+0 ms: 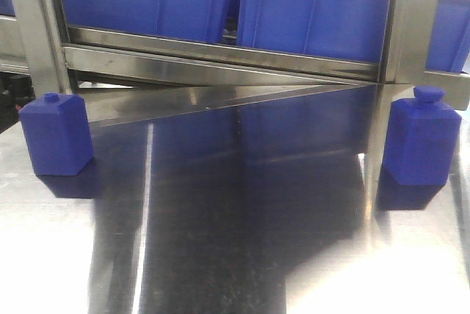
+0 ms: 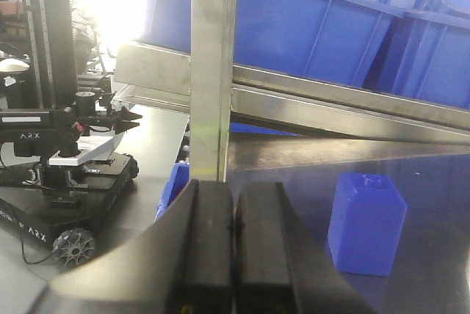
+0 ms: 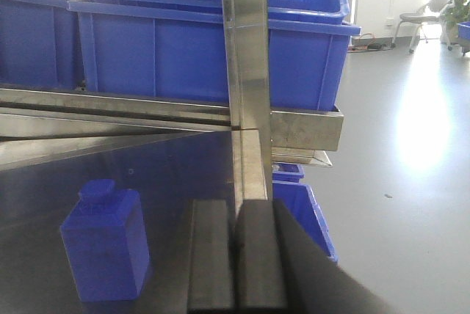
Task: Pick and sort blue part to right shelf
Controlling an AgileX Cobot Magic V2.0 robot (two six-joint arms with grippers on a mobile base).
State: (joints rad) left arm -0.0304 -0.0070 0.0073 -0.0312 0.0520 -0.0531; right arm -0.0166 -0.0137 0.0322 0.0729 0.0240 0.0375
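Presumably staged one per arm, a blue part [image 1: 56, 136] stands at ten o'clock and a second blue part [image 1: 422, 141] at two, with my left hand [image 2: 233, 200] and right hand [image 3: 236, 215] both clenched on nothing.

**Matte black grippers seen from both wrists**

Of the robot's body, only the two gripper ends are shown, each at the near edge of its wrist view. The left gripper [image 2: 233, 189] is formed of two blocky, matte black fingers [image 2: 209, 241] with softly rounded upper edges, divided by a thin dark seam. To the left, a broad black shell [image 2: 110, 277] is seen, curving smoothly down and outward. The right gripper [image 3: 235, 207] is built of two flat-topped, rectangular fingers [image 3: 258, 255] in dark charcoal, the left one appearing slightly greyer under the light. On the right, a sloped black shell [image 3: 323, 288] is joined to them.
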